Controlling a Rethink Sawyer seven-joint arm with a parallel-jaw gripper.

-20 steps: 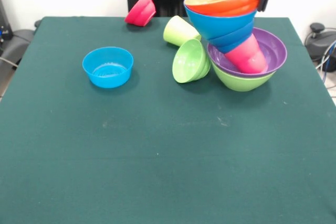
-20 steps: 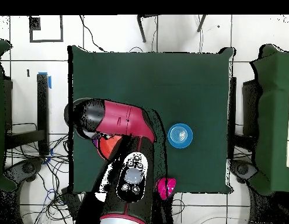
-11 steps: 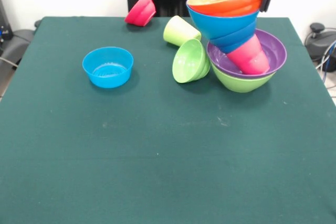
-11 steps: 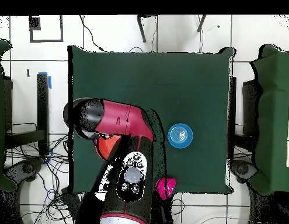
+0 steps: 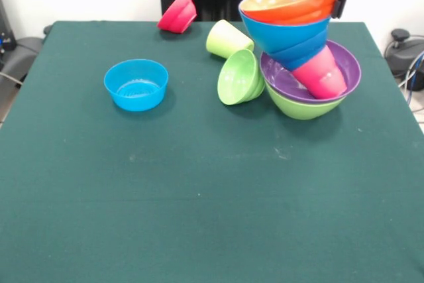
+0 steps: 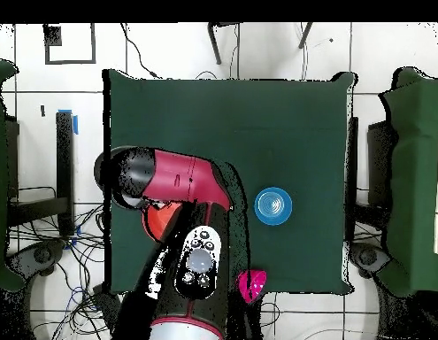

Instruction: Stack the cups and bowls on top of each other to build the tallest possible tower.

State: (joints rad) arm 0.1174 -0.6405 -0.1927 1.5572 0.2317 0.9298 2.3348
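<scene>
Tower (image 5: 301, 51) of glossy plastic bowls leans, five pieces nested. Four pieces remain loose on the green surface (image 5: 199, 190). Jaws' state: shut on the orange bowl's rim.

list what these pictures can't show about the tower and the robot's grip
- Gripper, front view: cut off by the top edge and partly hidden behind the orange bowl.
- Tower, overhead view: the arm covers nearly all of it.
- Red cup, front view: its inside hidden by the blue bowl.
</scene>
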